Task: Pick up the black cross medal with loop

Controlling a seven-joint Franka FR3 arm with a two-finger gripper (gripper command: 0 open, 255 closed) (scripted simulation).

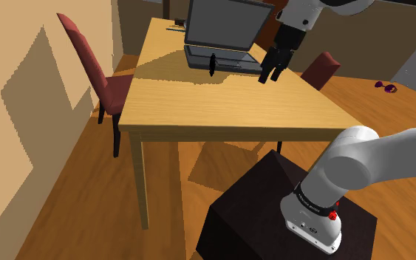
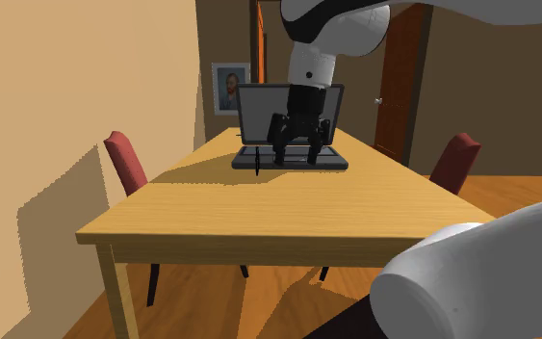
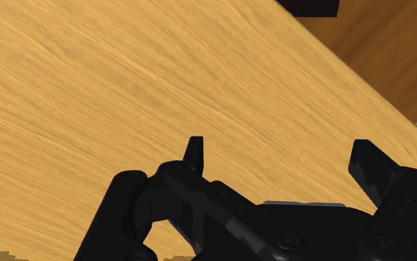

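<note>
In the shoulder view, my gripper (image 1: 270,75) hung above the table (image 1: 221,111) off the front corner of the open laptop (image 1: 221,33). It was spread wide with nothing in it. The black cross medal (image 1: 211,64) stood on edge, a thin dark sliver at the laptop's front edge. It was off to one side of my hand and lower than my fingertips. I could not tell whether it leaned against the laptop or stood free.

In the second exterior view, my gripper (image 2: 297,154) showed against the laptop (image 2: 259,111). The medal (image 2: 257,161) stood near my hand, just outside one finger rather than between the two. It showed me only its narrow edge, so I could not make out the cross or the loop.

In the wrist view, my fingers (image 3: 193,152) stood well apart, and beyond them lay only the bare wood of the table (image 3: 125,89). The gripper (image 3: 281,163) was released, grasping nothing.

I judged the step in hand to be the approach. To do it well, I needed to:
- slide sideways until the medal sat centred between my fingers;
- turn the wrist so the pads faced its flat sides;
- come down slowly, stopping short of the wood.

A piece balanced on edge would likely topple at a slight nudge, so I wanted both fingers to meet it together. I also wanted them clear of the laptop's rim.
</note>
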